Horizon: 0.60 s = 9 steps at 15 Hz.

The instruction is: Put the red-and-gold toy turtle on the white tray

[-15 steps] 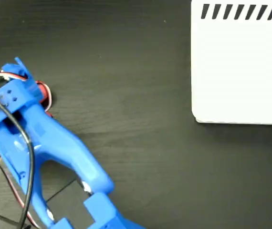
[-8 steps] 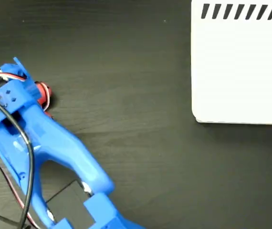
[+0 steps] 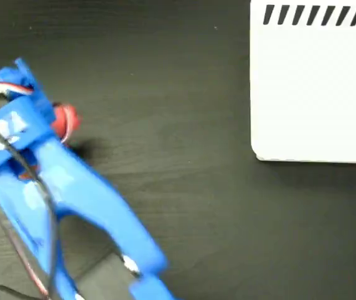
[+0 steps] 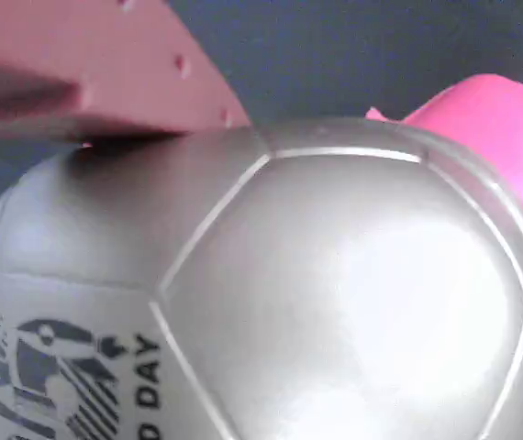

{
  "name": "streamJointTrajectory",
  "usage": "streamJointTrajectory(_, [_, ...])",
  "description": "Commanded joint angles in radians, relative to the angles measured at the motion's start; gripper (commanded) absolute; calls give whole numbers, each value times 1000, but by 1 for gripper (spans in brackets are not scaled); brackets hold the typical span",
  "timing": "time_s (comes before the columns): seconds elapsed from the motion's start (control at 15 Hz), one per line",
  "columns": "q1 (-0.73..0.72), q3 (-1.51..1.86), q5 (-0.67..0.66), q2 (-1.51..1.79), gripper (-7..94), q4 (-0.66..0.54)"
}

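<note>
Fixed view: the blue arm (image 3: 72,187) has shifted upward since the earlier frame, blurred by motion. The red-and-gold toy turtle (image 3: 64,120) shows at its tip, far left of the white tray (image 3: 309,94). Wrist view: a finger (image 4: 87,69) presses the shell of the turtle, so the gripper (image 3: 44,119) appears clamped on it.

surface: dark wood-grain table (image 3: 184,187) | finish: matte | colour: near black
</note>
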Motion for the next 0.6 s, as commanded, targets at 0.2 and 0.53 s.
streamJointTrajectory(0.2, [67, -11, 89, 491, 0, 34])
streamJointTrajectory(0.53, [379, -98, 117, 495, 0, 67])
